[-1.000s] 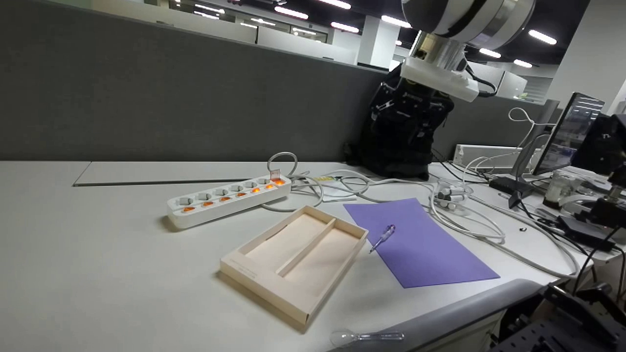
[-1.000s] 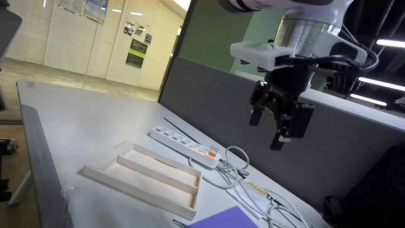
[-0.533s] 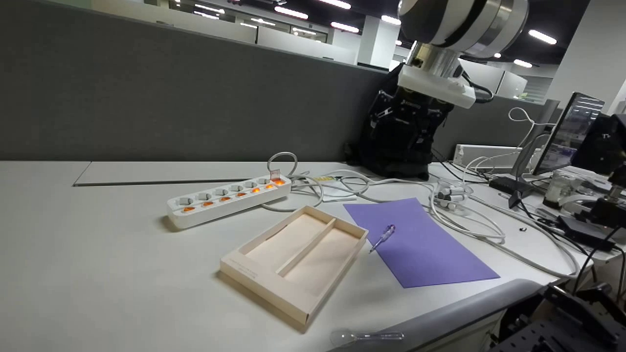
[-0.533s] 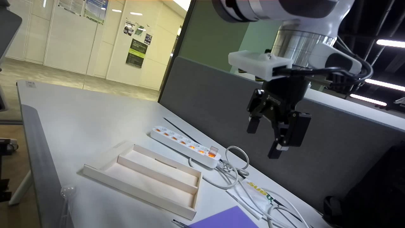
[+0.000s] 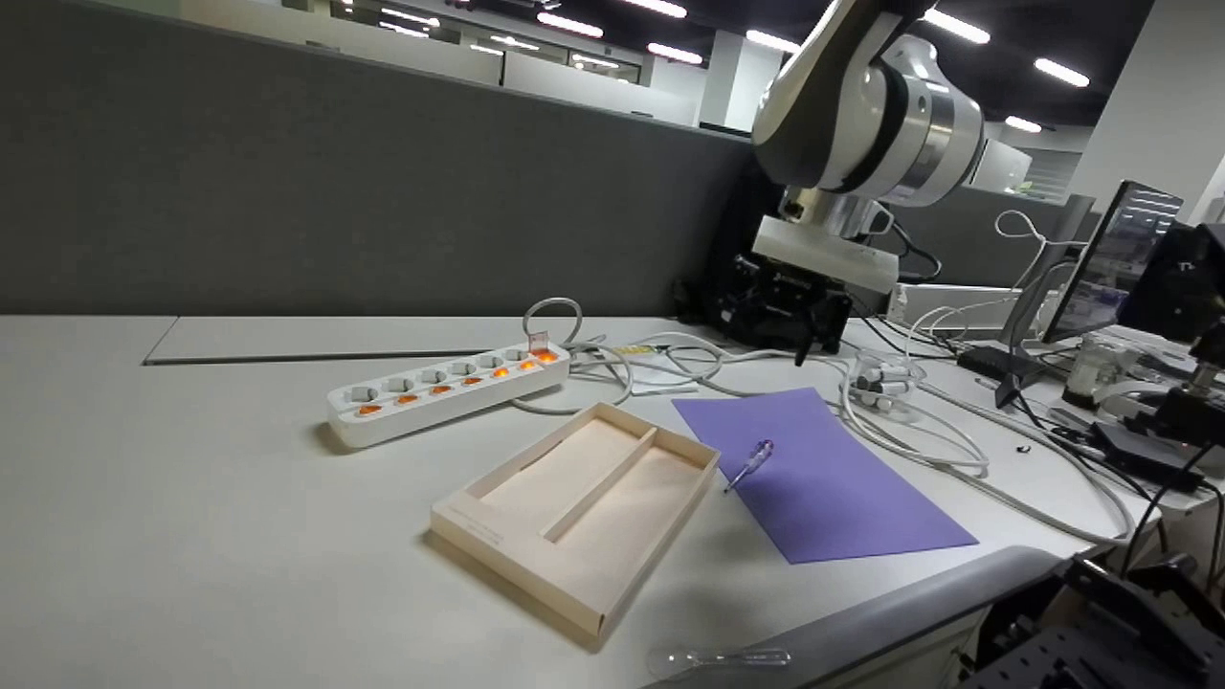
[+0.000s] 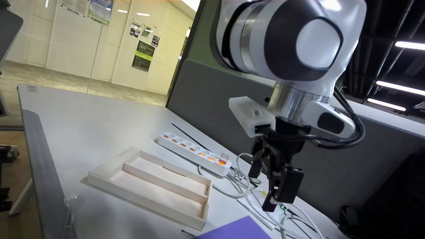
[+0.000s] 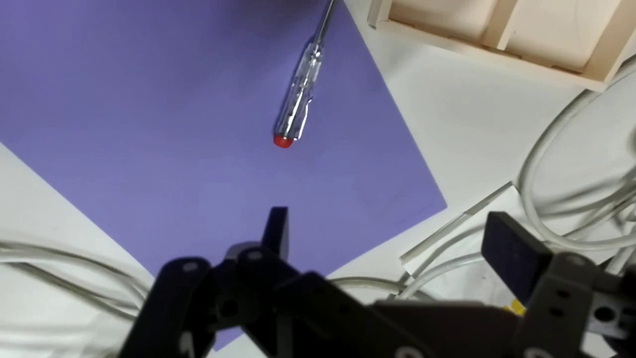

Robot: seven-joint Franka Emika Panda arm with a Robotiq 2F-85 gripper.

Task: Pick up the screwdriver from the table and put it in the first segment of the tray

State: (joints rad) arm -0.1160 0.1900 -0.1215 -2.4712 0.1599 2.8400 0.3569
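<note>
Lowered since earlier, the black two-fingered end effector point(image 7: 390, 232) gapes wide; the slim, clear-handled, red-capped metal screwdriver point(image 7: 299, 94) lies below and ahead, shaft pointing away.

Over there a white power strip point(image 5: 459, 407) glows orange; loose cables point(image 5: 943, 463) sprawl between purple sheet point(image 5: 833, 483) and monitor point(image 5: 1110, 263).
</note>
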